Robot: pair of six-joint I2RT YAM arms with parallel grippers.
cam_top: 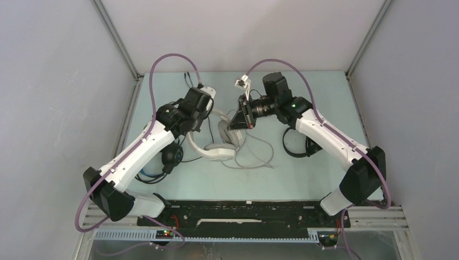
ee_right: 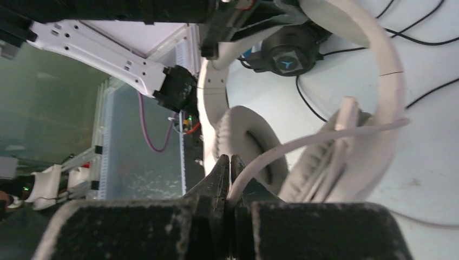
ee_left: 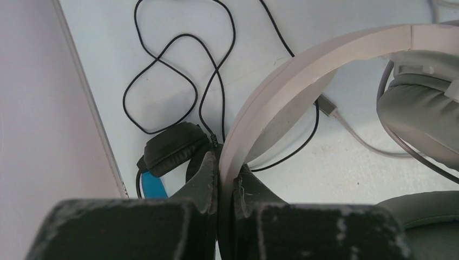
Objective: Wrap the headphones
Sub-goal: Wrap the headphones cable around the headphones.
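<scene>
The white-grey headphones (cam_top: 219,147) are held up above the table's middle. My left gripper (ee_left: 225,161) is shut on their headband (ee_left: 303,62), seen edge-on between the jaws. My right gripper (ee_right: 230,157) is shut on their thin white cable (ee_right: 303,142), which runs up across an ear cup (ee_right: 251,143). In the top view the left gripper (cam_top: 208,108) and the right gripper (cam_top: 239,122) sit close together over these headphones. Slack cable (cam_top: 254,157) loops on the table. Black headphones with a blue headband (ee_left: 152,185) lie under my left arm (cam_top: 171,157). A smaller all-black pair (cam_top: 295,145) rests under my right arm.
A thin black cable (ee_left: 162,59) snakes in loops over the table at the left, near the left wall (ee_left: 32,108). A grey plug and lead (ee_left: 346,125) lie beside the headband. Walls enclose the table on three sides.
</scene>
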